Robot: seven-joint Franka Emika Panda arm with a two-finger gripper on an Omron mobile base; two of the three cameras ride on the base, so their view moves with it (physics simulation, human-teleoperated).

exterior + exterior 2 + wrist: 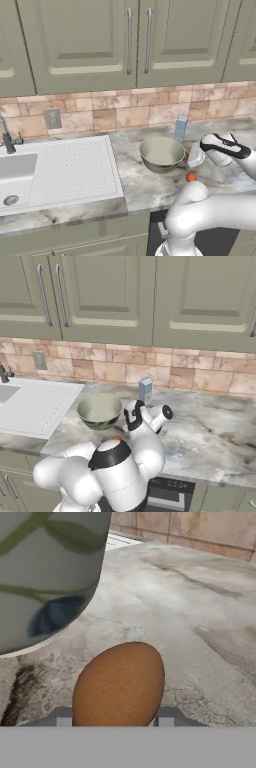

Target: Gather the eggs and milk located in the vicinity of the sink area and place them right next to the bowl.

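My gripper [117,719] is shut on a brown egg [120,684], held low over the marble counter just beside the outer wall of the grey-green bowl [45,577]. From the left base view the hand [189,157] sits at the right side of the bowl [161,154]. A second egg [190,177] lies on the counter in front of the bowl, partly behind my arm. The pale blue milk carton [180,129] stands upright behind the bowl near the backsplash, also seen as the milk [145,389] behind the bowl [100,410].
The white sink basin [15,175] with its ribbed drainboard [75,167] and dark tap [6,135] lies to the left. Wall cabinets hang above the tiled backsplash. Open marble counter [210,431] stretches to the right of the bowl.
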